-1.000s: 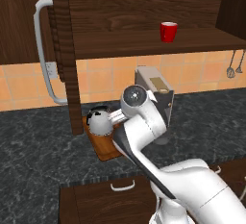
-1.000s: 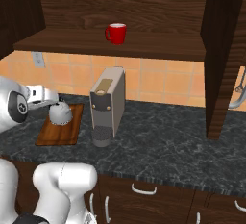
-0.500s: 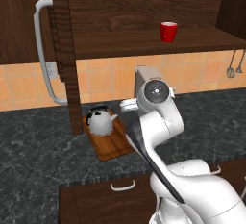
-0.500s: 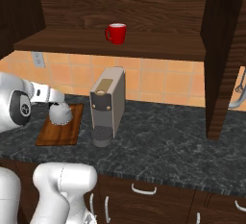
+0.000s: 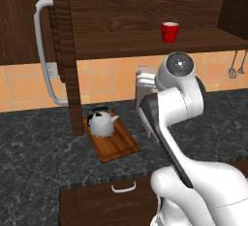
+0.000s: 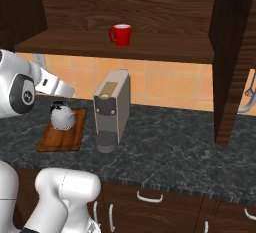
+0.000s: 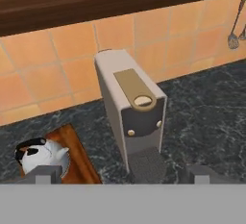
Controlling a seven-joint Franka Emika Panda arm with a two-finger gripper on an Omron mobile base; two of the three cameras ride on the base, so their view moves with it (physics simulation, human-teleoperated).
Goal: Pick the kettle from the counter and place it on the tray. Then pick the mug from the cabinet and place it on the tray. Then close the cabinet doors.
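The small bright red mug (image 6: 121, 34) is sitting on the dark wood cabinet shelf (image 6: 150, 47), above the fingers (image 7: 48, 172), which are standing wide and empty; silver kettle (image 5: 101, 121) is resting on the wooden tray (image 5: 118, 145).

White Franka arm (image 5: 169, 118) rises from lower right of left base view, elbow folded at frame centre, round dark-capped joint topmost. In right base view the forearm enters at left edge, mid-height. Two-finger dark-tipped gripper (image 7: 122, 175) sits at hand view bottom; fingertips (image 7: 48, 174) spread wide, nothing between them.
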